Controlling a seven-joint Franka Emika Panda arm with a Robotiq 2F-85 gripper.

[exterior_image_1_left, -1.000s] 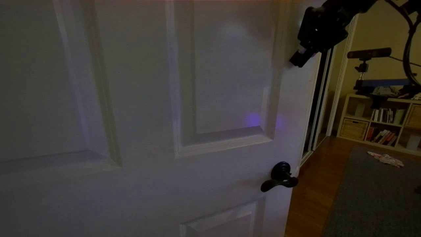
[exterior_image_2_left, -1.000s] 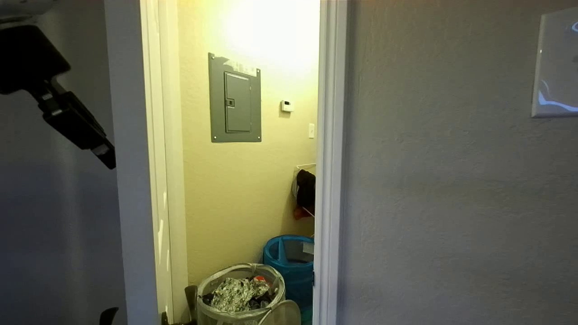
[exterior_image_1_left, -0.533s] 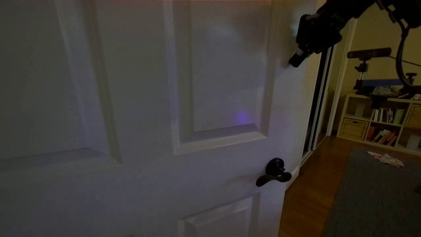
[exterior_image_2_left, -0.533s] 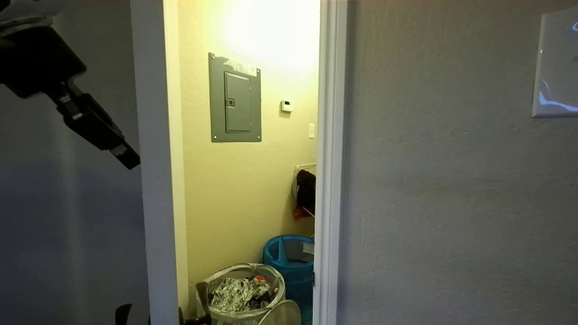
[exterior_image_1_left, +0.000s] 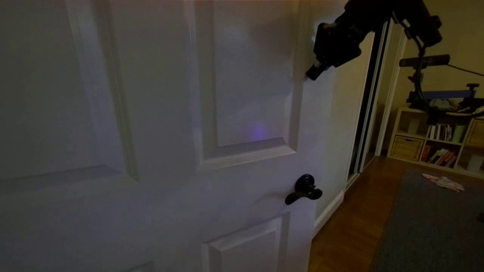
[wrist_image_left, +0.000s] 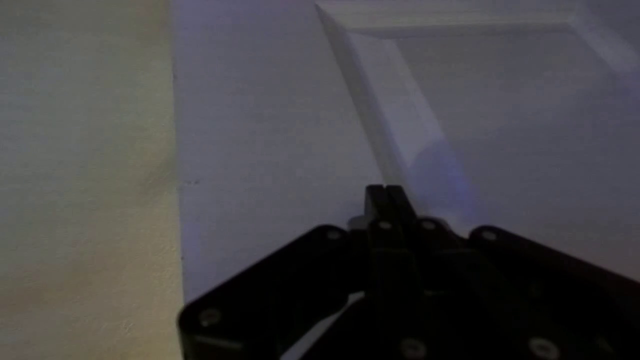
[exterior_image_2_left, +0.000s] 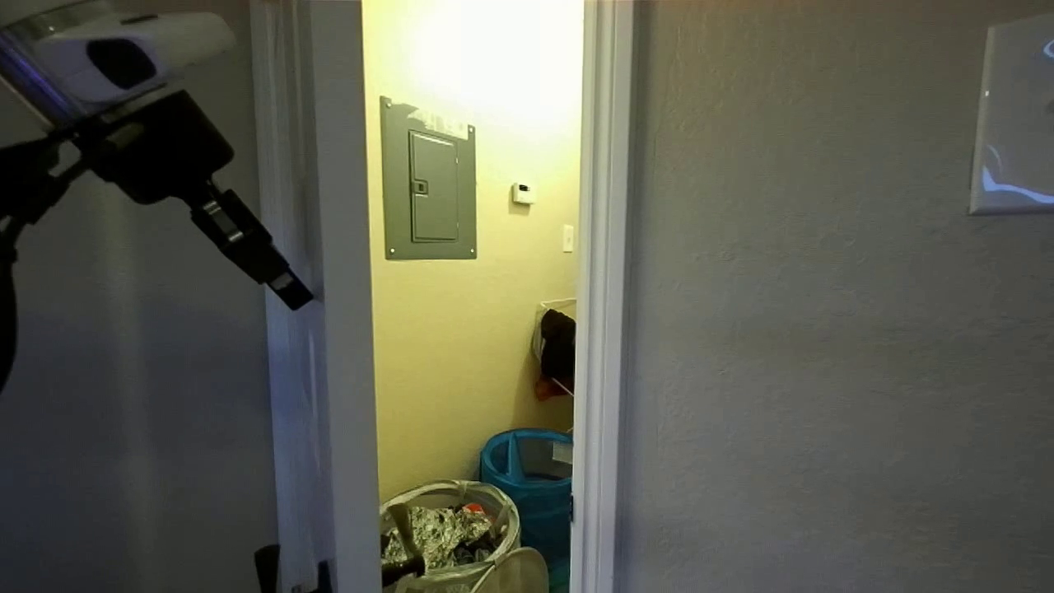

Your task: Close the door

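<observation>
The white panelled door fills much of an exterior view, with its black lever handle low near the free edge. In an exterior view the door's edge stands ajar, with a gap to the frame. My gripper is shut with nothing between its fingers. Its fingertips are against or very close to the door face, above the handle and near the free edge. In the wrist view the gripper's fingertips are together beside the border of a raised panel; exact contact cannot be told.
Through the gap are a mesh hamper with contents, a blue hamper and a grey electrical panel. A plain wall lies beyond the frame. A shelf unit and a dark rug are behind.
The door has swung further towards its frame, and the gap has narrowed. My gripper has moved along with it, staying shut at the door face.
</observation>
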